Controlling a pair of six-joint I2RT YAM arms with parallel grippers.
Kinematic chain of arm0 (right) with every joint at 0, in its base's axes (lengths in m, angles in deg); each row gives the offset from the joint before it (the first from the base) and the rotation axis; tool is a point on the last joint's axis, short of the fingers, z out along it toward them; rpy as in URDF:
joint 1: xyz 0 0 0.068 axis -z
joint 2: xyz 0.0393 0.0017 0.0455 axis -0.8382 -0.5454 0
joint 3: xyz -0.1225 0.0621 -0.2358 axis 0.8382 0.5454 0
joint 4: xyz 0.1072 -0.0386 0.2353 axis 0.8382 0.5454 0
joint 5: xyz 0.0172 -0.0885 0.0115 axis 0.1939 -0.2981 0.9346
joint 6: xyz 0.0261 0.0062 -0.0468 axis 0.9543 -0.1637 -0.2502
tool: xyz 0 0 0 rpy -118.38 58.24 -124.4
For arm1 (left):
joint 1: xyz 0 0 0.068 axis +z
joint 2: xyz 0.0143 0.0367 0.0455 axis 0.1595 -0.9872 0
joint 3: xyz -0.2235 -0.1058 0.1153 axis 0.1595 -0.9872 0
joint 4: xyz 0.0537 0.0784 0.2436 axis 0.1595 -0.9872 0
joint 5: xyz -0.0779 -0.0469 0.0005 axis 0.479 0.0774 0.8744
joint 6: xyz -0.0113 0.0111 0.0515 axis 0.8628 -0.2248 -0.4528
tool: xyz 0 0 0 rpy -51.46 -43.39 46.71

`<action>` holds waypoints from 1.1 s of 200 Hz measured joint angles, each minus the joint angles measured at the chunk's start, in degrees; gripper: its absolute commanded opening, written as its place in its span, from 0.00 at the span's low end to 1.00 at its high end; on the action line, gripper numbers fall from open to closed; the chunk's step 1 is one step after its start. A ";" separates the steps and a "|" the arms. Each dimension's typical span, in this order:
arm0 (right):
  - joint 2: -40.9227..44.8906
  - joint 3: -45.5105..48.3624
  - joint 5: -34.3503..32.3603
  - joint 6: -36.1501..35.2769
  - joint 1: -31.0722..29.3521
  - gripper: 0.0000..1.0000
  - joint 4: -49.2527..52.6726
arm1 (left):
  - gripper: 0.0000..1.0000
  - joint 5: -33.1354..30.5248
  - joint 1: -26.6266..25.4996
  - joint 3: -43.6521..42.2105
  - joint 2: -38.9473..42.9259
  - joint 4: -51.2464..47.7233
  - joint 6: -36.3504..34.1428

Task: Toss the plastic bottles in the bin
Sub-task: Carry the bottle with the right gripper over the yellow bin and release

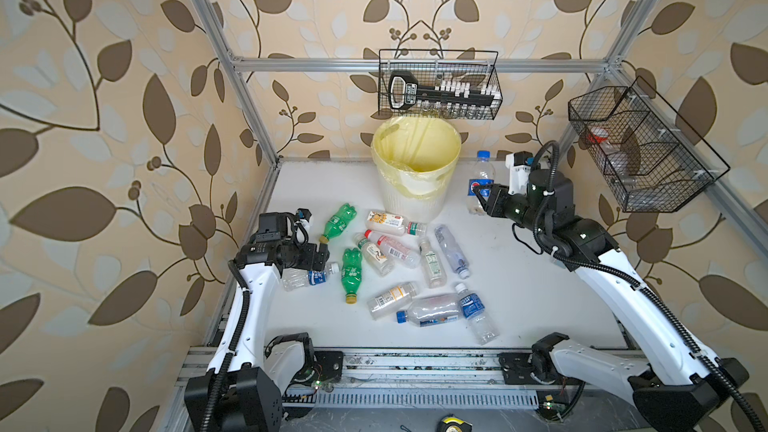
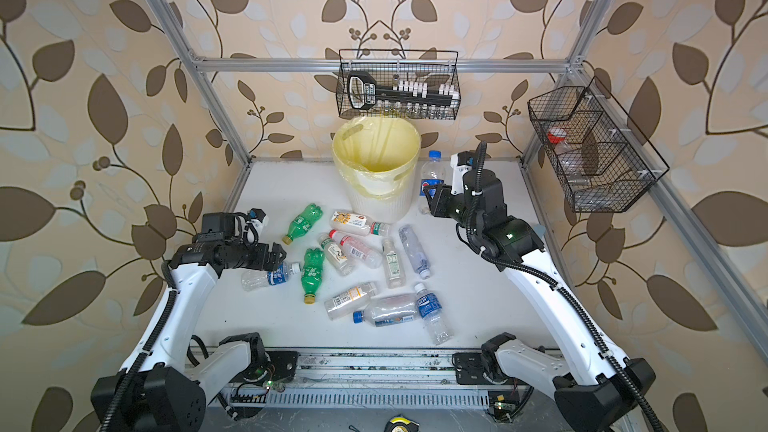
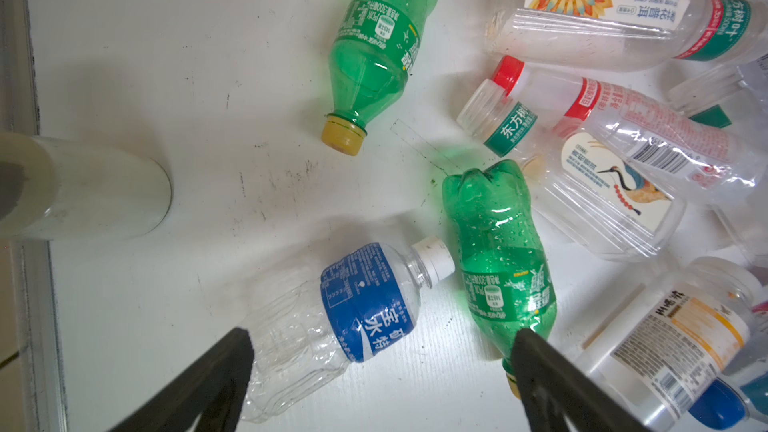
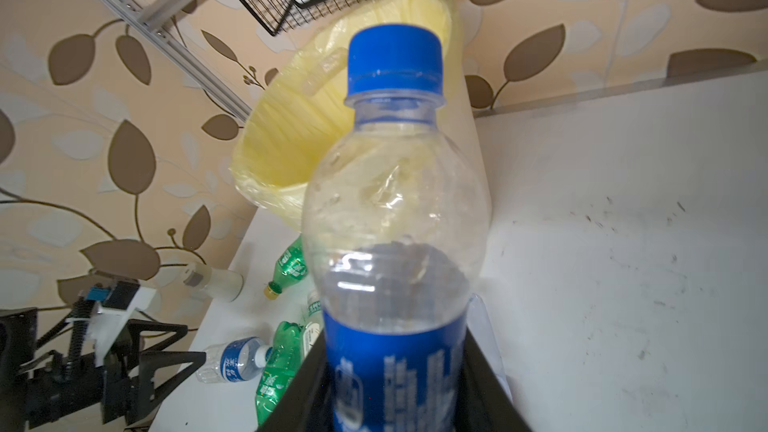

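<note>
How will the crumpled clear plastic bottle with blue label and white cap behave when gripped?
Probably light: the crumpled clear blue-labelled plastic bottle looks empty. Its dented walls likely flex further. Lying sideways, it may roll.

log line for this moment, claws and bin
right claw: shut on upright blue-capped clear plastic bottle | left claw: open over white-capped clear bottle | round white bag-lined bin: beside held bottle

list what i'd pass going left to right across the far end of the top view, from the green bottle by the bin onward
green bottle → bin → upright blue-capped bottle → side wire basket
</note>
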 measured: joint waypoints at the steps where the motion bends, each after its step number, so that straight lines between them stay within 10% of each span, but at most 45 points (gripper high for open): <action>1: -0.09 -0.17 -0.02 0.00 -0.07 0.32 0.02 | 0.99 0.00 0.02 0.00 -0.02 0.02 0.00; 156: -23.78 -28.79 -0.57 2.73 -4.42 0.36 -7.13 | 0.99 -0.11 1.86 -0.02 -0.72 0.26 0.20; 220: -46.82 -58.82 0.22 2.84 -4.42 0.95 4.33 | 0.99 -0.11 2.60 -0.02 -0.70 0.28 0.20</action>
